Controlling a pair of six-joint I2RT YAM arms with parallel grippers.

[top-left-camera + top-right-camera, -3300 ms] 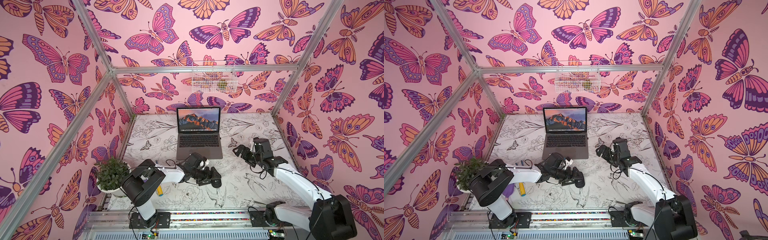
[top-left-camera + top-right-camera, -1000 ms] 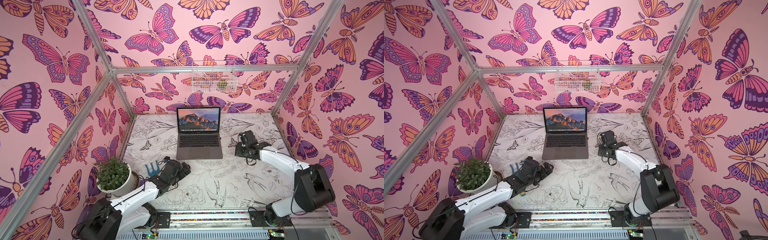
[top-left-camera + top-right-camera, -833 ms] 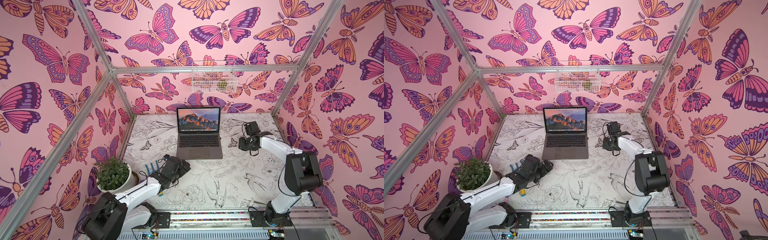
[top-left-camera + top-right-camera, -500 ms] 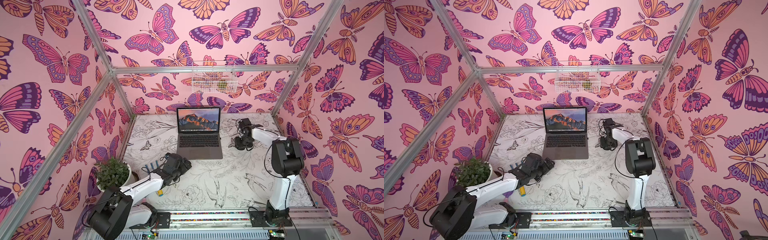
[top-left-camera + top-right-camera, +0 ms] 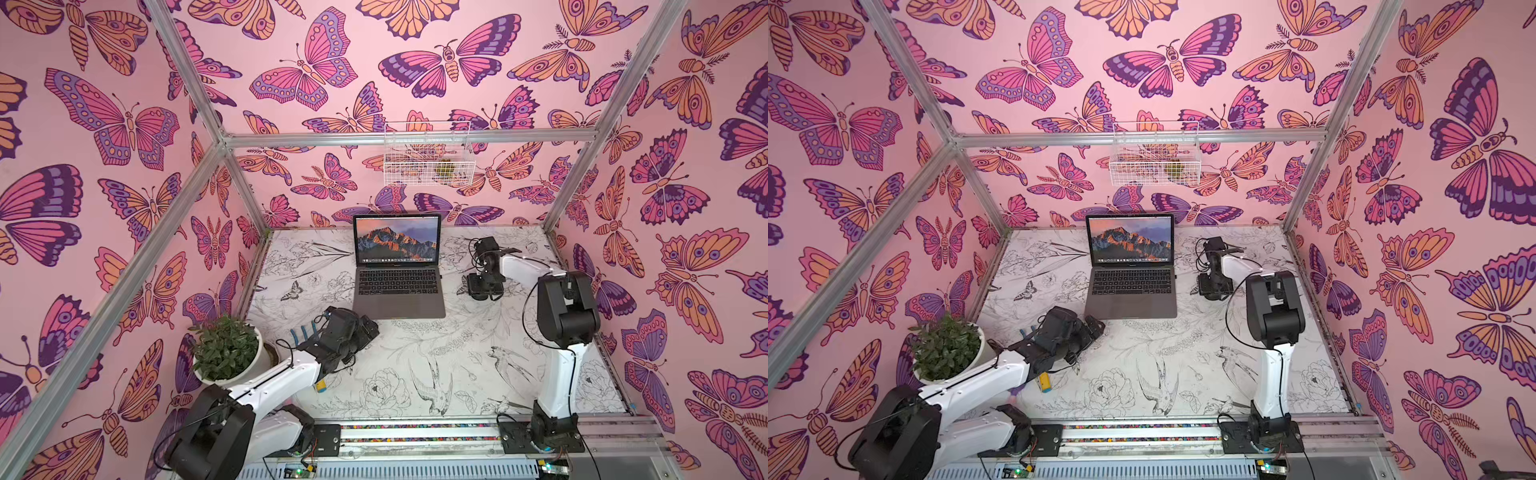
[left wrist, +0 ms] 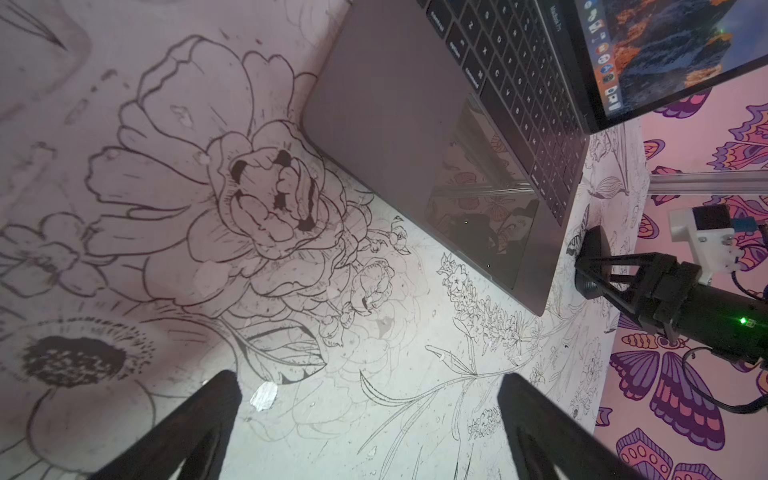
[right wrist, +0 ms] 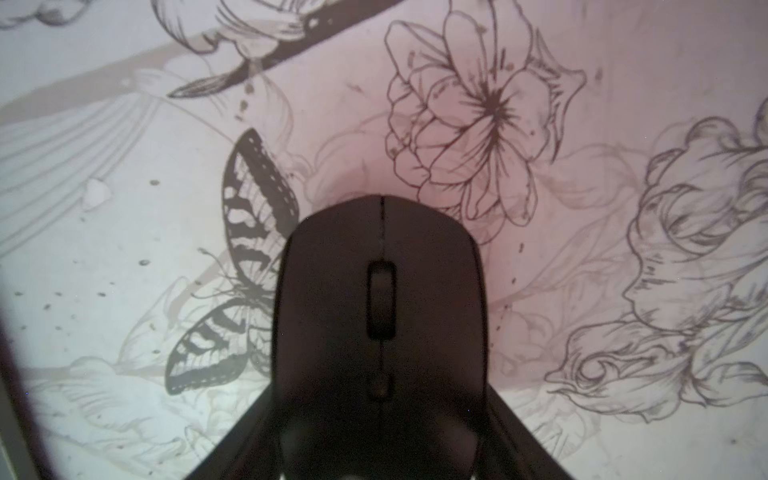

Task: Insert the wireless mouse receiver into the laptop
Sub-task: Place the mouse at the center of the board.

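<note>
The laptop [image 5: 398,286] [image 5: 1131,286] stands open at the back middle, and its near corner shows in the left wrist view [image 6: 436,137]. A tiny black stub [image 5: 440,275], apparently the wireless mouse receiver, sticks out of the laptop's right edge. To the right of the laptop, my right gripper [image 5: 482,289] [image 7: 380,399] points down over a black mouse [image 7: 380,299] lying on the table. Its fingers [image 7: 241,436] run along the mouse's sides, and dark on dark hides any gap. My left gripper [image 5: 370,328] [image 6: 370,395] hangs open and empty off the laptop's front left corner.
A potted plant [image 5: 226,353] stands front left beside the left arm. Blue tool handles [image 5: 303,332] and a small yellow object [image 5: 320,386] lie near that arm. A white wire basket [image 5: 428,160] hangs on the back wall. Metal frame posts edge the table.
The right arm's elbow has swung upright while its gripper stayed by the laptop's right side over the mouse. The left gripper has crept toward the laptop's front left corner.
</note>
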